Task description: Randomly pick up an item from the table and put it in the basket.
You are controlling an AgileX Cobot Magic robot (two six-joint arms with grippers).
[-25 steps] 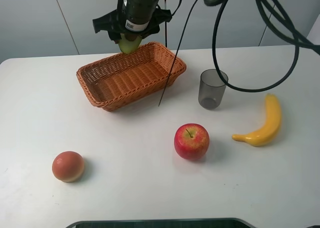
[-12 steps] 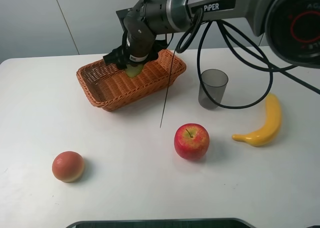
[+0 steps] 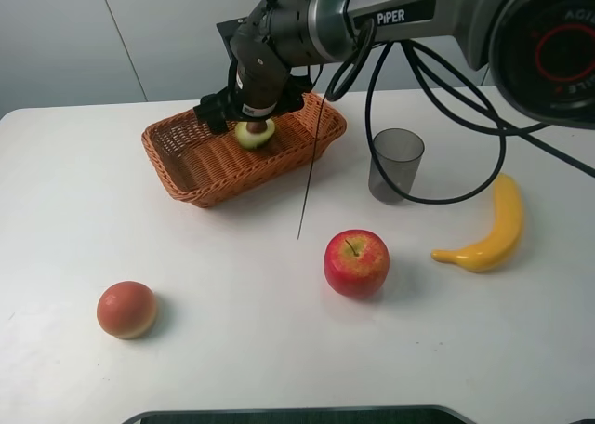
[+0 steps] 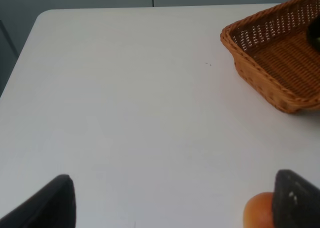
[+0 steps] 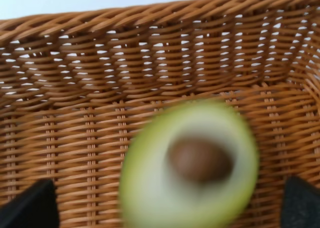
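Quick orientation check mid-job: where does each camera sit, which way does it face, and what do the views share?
Exterior high: mounted high, looking down at the table; the right arm reaches over the basket.
Left wrist: low over the table, facing the basket's corner; left tool fingertips show.
Right wrist: just above the basket floor, facing the avocado half; right tool fingertips show.
Shared: all three see the basket.

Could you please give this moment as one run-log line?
right pincer open above basket | avocado half inside basket, pit up | left pincer open, empty
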